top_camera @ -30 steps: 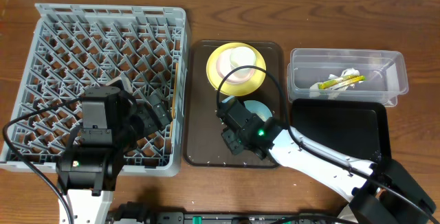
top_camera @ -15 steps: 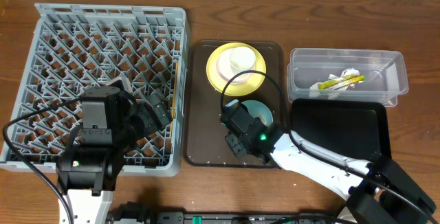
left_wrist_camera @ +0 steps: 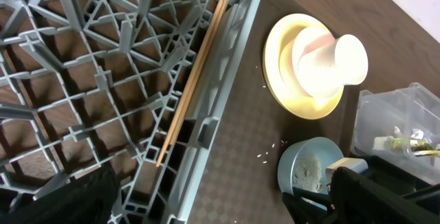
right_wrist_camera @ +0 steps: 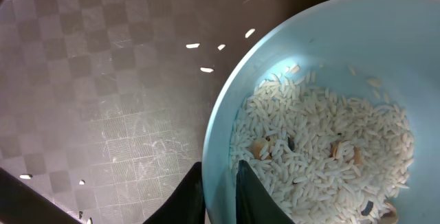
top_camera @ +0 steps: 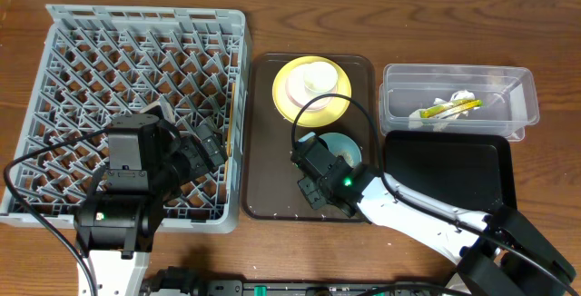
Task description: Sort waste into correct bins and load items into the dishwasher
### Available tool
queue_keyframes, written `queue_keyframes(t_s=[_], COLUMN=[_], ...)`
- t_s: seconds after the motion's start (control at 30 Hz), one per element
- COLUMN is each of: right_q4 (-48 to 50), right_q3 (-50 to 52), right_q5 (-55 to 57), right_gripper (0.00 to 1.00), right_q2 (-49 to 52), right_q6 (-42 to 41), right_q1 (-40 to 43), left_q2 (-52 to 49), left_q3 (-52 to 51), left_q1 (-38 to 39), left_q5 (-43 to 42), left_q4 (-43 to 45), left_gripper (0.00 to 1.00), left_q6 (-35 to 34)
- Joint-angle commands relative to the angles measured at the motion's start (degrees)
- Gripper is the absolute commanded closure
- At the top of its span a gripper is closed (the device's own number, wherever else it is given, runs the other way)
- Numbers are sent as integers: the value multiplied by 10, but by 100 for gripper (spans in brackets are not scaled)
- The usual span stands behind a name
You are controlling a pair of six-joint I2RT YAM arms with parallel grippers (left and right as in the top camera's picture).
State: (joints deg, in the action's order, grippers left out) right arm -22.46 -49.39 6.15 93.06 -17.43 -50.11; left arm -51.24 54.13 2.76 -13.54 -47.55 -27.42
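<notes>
Both right pincer (right_wrist_camera: 218, 186) tips astride light blue bowl (right_wrist_camera: 344, 25) rim

The light blue bowl (top_camera: 345, 146) holds rice (right_wrist_camera: 323, 141); the yellow plate (top_camera: 287, 98) with the white cup (top_camera: 318, 78) sits at its 12 o'clock. The chopsticks (left_wrist_camera: 192, 80) lie in the grey rack (top_camera: 136, 12), at 9 o'clock.

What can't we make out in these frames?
- Light blue bowl, overhead: near half hidden under right arm.
- Right gripper, right wrist: fingers cut off by bottom edge; whether clamped on the rim, unclear.
- Snack wrapper, overhead: print too small to read.
</notes>
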Motion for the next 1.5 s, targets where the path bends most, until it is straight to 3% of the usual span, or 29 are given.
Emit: queue_keyframes(t_s=[0.0,0.33,0.4,0.53,1.07,1.3,1.47], right_q4=[-2,18,20,11,-240,-275,-254], right_q3=[4,23,22,11,-228,-234,-199], right_q5=[9,9,9,8,14,33,35], right_gripper=[85,87,99,99,99,99,99], right_q2=[0,0,0,-1,-14,-19,-10], right_q6=[-4,-23,-23,-23,-48,-113,-115], right_q1=[-6,-6,-6,-6,5,51,48], left_q2=[0,0,0,0,0,0,0], left_q3=[7,7,7,7,7,7,7], left_q1=[-2,-2,-2,-2,-2,-2,-2], left_q5=[3,3,3,3,3,3,3], left_q4=[0,0,0,0,0,0,0], left_gripper=[1,1,1,1,1,1,1], left_q6=[-3,-3,-3,-3,-3,-3,-3])
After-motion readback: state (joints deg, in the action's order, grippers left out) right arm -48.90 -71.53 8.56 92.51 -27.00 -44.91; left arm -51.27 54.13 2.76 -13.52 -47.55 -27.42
